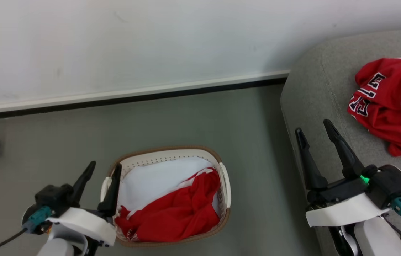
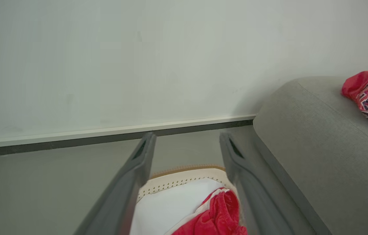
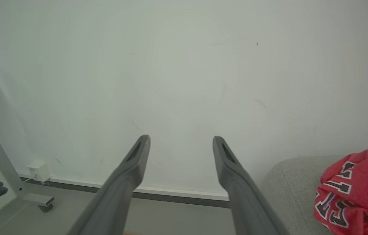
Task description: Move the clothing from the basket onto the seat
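We had left gripper [image 1: 105,165] and right gripper [image 1: 312,127] spread wide, empty; one crumpled red jersey [image 1: 175,209] sat in the perforated cream basket [image 1: 172,149] (brown woven rim), another jersey [image 1: 392,103] on the grey fabric seat [image 1: 317,89].

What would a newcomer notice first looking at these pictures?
The bright red jersey, crumpled on the grey sofa at right. Then more red clothing in the cream basket on the floor, the open left gripper by its left rim, the open right gripper by the sofa's edge.
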Tool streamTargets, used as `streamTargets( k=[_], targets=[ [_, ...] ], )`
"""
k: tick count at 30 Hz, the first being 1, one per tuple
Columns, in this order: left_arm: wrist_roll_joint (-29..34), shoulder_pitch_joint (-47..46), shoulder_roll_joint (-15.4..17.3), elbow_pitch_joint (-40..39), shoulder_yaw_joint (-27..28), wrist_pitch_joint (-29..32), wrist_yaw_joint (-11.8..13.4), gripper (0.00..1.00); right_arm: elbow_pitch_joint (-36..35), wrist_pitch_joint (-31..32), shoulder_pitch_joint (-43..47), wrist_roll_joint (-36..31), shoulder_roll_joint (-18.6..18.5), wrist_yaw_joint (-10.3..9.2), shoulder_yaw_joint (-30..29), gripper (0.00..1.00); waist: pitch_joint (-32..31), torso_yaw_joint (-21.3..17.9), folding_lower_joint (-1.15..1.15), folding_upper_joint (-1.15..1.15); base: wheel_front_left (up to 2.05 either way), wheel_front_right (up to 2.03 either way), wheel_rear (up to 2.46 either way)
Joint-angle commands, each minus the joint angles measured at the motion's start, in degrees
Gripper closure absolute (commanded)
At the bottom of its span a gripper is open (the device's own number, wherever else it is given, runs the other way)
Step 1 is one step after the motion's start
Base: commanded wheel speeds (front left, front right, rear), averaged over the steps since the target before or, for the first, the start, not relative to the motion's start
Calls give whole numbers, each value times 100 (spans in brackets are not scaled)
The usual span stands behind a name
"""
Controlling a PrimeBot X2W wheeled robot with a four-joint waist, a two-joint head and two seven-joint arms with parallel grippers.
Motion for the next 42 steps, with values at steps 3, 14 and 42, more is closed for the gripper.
streamTargets(
  k=[3, 14, 42],
  targets=[
    [-295, -412, 255, 352, -388, -2, 8, 0, -120, -18, -272, -142, 100, -13, -31, 0, 616, -270, -1, 0, 0, 0, 0],
    [-1519, -1558, 1031, 1153, -2180, 298, 9, 0, -583, -18, -833, -444, 300, -13, -230, 0, 1697, -657, -1, 0, 0, 0, 0],
    [-3615, -3651, 2668, 1651, -5507, 2222, 8, 0, -1499, -18, -1141, 240, 311, -13, -155, 0, 3529, -1734, -1, 0, 0, 0, 0]
  ],
)
